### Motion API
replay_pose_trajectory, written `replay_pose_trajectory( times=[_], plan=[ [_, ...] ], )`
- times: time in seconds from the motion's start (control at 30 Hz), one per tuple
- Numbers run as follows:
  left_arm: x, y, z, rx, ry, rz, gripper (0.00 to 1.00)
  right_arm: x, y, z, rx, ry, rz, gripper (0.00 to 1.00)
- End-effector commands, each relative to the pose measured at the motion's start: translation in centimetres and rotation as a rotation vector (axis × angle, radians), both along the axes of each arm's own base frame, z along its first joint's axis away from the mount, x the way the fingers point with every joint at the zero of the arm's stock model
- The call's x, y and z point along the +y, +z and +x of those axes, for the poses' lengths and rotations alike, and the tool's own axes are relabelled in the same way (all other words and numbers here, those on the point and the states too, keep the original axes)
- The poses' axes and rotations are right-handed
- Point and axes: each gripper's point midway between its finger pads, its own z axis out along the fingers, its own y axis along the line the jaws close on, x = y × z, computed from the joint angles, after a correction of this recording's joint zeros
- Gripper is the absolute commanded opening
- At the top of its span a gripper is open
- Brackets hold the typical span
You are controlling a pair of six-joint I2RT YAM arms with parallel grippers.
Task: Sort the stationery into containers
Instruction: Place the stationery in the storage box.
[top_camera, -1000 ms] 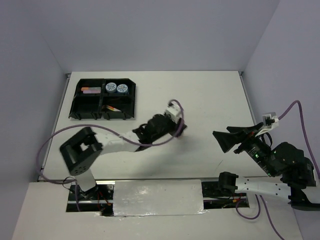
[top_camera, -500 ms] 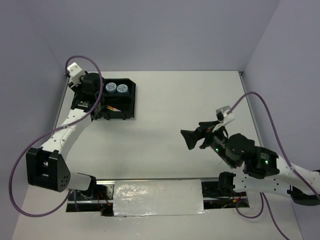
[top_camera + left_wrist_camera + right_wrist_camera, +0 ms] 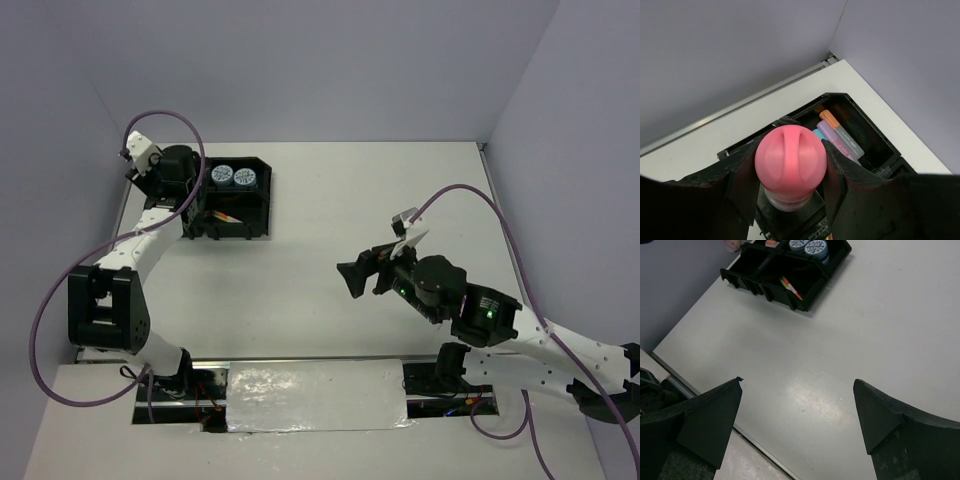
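white counter [image 3: 330, 200]: right jaws spread wide, holding nothing, above its middle. farther back, left jaws clamp pink-capped bottle [image 3: 790, 167] over black tray [image 3: 266, 200], left end. tray holds pens [image 3: 225, 216] near-right, highlighters [image 3: 837, 137] far-left, tape rolls [image 3: 233, 177] far-right.

Top cam overhead, rear; tray [image 3: 240, 232] in all 3, L wrist nearest.

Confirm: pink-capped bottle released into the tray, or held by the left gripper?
Held. The left gripper clamps both sides of the pink-capped bottle, above the tray.
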Motion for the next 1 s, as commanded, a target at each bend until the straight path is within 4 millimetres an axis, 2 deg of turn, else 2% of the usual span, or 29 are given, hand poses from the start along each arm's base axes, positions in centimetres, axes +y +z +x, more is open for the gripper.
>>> replay_pose_trajectory(
  times=[0.0, 0.17, 0.4, 0.63, 0.87, 0.97],
  plan=[
    [0.8, -0.9, 1.0, -0.047, 0.040, 0.009, 0.00, 0.6, 1.5, 0.2, -0.021, 0.035, 0.072, 1.00],
    [0.7, -3.5, 1.6, -0.026, 0.049, -0.006, 0.00, 0.1, 1.1, 0.5, -0.019, 0.032, 0.058, 1.00],
    [0.8, -5.3, 2.1, -0.042, 0.039, 0.003, 0.00, 0.1, 0.8, 0.9, -0.023, 0.031, 0.043, 1.00],
    [1.3, -7.3, 3.0, -0.028, 0.046, 0.008, 0.13, 0.4, 0.3, 1.0, -0.018, 0.039, 0.032, 1.00],
    [1.3, -8.5, 3.8, -0.017, 0.031, 0.010, 0.14, 0.5, -0.2, 1.2, -0.014, 0.035, 0.025, 1.00],
    [1.3, -9.2, 3.8, -0.013, 0.029, 0.006, 0.28, 0.6, -0.5, 1.3, -0.009, 0.036, 0.020, 1.00]
  ],
)
